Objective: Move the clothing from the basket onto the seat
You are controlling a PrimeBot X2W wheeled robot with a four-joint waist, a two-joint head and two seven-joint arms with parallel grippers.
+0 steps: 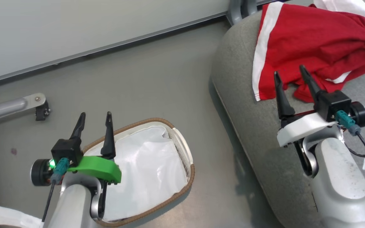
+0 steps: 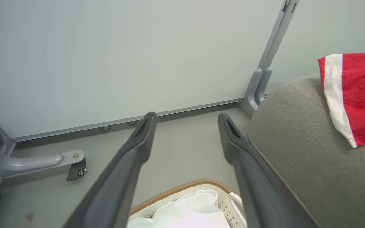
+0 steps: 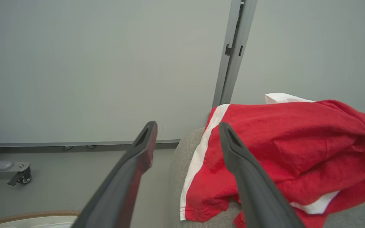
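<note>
Where the seat (image 1: pixel 249 126) rounds off: the clothing (image 1: pixel 312 41) lies on top of the seat, its white-banded hem reaching toward that curved side. I judge that a tug there could send it sliding off the seat to the floor.
Clothing: it is bunched in loose folds on the seat. The task looks done, so the main hazard is undoing it.
Basket (image 1: pixel 152 120): it stands on the floor beside the seat, apart from it, with a white liner (image 1: pixel 147 171) inside and no red cloth. A knock could shove it against the seat.
Right gripper (image 1: pixel 289 71): it is over the seat at the clothing's near hem, fingers apart with nothing between them. I cannot tell whether the tips touch the cloth. If it draws back low, a finger could snag a fold and drag the clothing off the seat.
Left gripper (image 1: pixel 95 114): it is off the seat, above the basket's end farthest from the seat, fingers apart and empty. Dropping lower could catch the liner.
Count: one seat, one piece of clothing, one basket, one liner, two grippers, four fingers.
</note>
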